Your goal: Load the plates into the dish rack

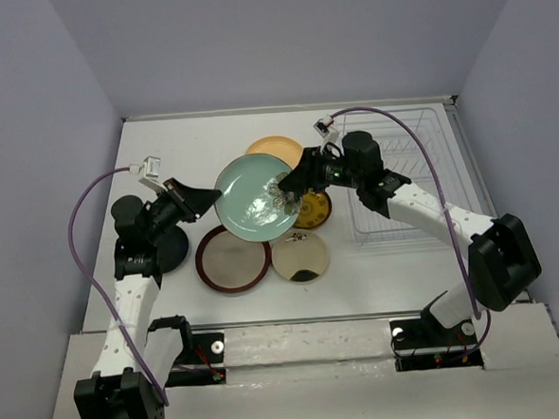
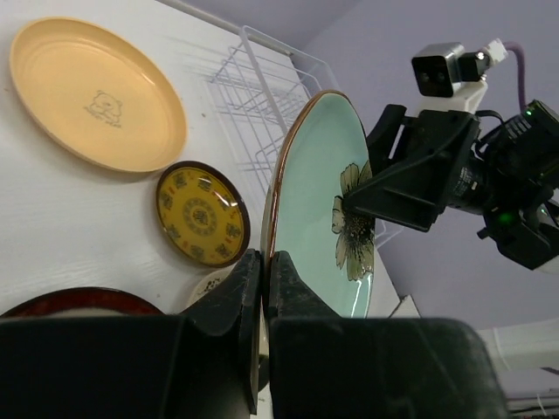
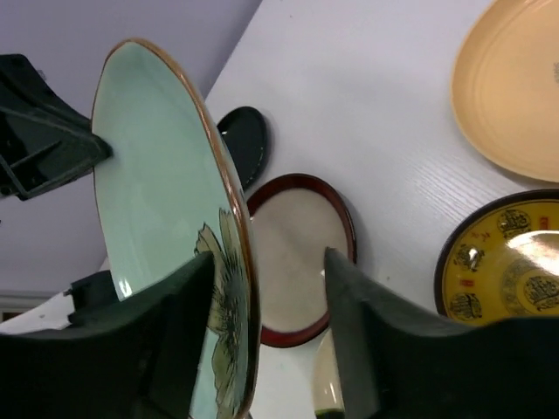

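Note:
The pale green flower plate [image 1: 255,200] hangs roughly flat above the table between both arms. My left gripper [image 2: 265,266] is shut on its left rim. My right gripper [image 3: 266,271] stands open astride the opposite rim [image 3: 236,253]: one finger lies at the flowered face, the other is well off the back. Flat on the table are the orange-yellow plate [image 1: 276,151], the small brown-and-gold plate [image 1: 313,210], the red-rimmed beige plate [image 1: 232,260] and the cream plate [image 1: 300,258]. The dish rack [image 1: 417,135] stands at the back right, with nothing in it.
A black round disc [image 1: 168,250] lies under the left arm, near the red-rimmed plate. The side walls stand close to the table's left and right edges. The right arm's forearm crosses over the rack's near half.

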### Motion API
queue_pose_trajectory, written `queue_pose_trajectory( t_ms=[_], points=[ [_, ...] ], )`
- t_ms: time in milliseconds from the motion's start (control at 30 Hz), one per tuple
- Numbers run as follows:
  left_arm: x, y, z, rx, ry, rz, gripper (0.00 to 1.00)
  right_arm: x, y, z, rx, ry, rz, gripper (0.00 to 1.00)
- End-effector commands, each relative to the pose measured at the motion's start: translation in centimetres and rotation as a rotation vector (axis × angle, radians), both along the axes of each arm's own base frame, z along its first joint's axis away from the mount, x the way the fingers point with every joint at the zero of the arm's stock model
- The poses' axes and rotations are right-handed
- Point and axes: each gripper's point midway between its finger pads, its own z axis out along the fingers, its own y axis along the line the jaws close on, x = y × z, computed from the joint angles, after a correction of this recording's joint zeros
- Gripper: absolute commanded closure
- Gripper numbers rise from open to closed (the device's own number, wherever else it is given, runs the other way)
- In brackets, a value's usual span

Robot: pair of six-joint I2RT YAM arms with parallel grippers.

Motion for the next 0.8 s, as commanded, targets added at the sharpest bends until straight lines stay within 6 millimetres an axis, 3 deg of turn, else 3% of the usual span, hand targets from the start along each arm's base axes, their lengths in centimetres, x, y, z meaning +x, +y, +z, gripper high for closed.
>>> queue_pose_trajectory(
  t_ms=[0, 133, 200, 233, 267, 367, 400, 433, 467, 500, 533, 567, 600, 667, 767],
  points=[
    [-2.1, -2.0, 5.1, -0.04, -0.189, -0.12, 0.94, -3.0, 0.6, 2.2, 0.079, -0.006, 0.126, 0.54],
    [-2.6, -2.6, 4.6, -0.023, -0.204, -0.142, 0.94, -5.3, 0.9, 4.2, 0.16, -0.023, 0.232, 0.63],
    [-2.7, -2.6, 4.5, -0.018, -0.208, -0.147, 0.94, -6.4, 1.0, 4.7, 0.178, -0.009, 0.284, 0.82],
    [-3.4, -3.7, 4.4, -0.013, -0.213, -0.195, 0.94, -7.0, 0.8, 5.1, 0.185, -0.009, 0.3, 0.93],
    [-3.6, -3.9, 4.2, -0.008, -0.217, -0.207, 0.94, -7.3, 0.6, 5.3, 0.191, -0.005, 0.301, 0.93],
    [-4.6, -4.8, 3.8, 0.005, -0.229, -0.257, 0.71, -5.8, -2.1, 7.0, 0.216, -0.028, 0.197, 0.93],
    [-4.9, -4.9, 3.6, 0.013, -0.228, -0.266, 0.51, -5.1, -3.2, 7.4, 0.224, -0.029, 0.157, 0.93],
    [-5.1, -5.3, 3.6, 0.021, -0.232, -0.273, 0.41, -4.6, -4.8, 8.6, 0.239, -0.053, 0.112, 0.93],
    [-5.4, -5.3, 3.0, 0.053, -0.229, -0.273, 0.16, -2.5, -7.5, 9.0, 0.241, -0.047, 0.013, 0.93],
    [-5.3, -5.5, 3.0, 0.069, -0.249, -0.272, 0.01, -1.8, -9.0, 9.5, 0.24, -0.055, -0.039, 0.93],
    [-5.9, -6.0, 2.4, 0.083, -0.23, -0.284, 0.01, 0.0, -11.8, 11.3, 0.228, -0.127, -0.148, 0.93],
    [-6.1, -6.2, 1.9, 0.103, -0.224, -0.292, 0.01, 0.6, -12.2, 11.5, 0.205, -0.134, -0.184, 0.93],
    [-6.5, -6.3, 1.0, 0.145, -0.22, -0.302, 0.01, 1.7, -14.9, 11.4, 0.165, -0.119, -0.287, 0.93],
    [-6.6, -6.4, 0.0, 0.19, -0.211, -0.286, 0.01, 3.5, -18.1, 12.1, 0.087, -0.152, -0.446, 0.93],
    [-7.6, -6.8, 0.5, 0.247, -0.25, -0.292, 0.01, 7.2, -26.9, 13.2, -0.097, -0.233, -0.872, 0.93]
  ],
)
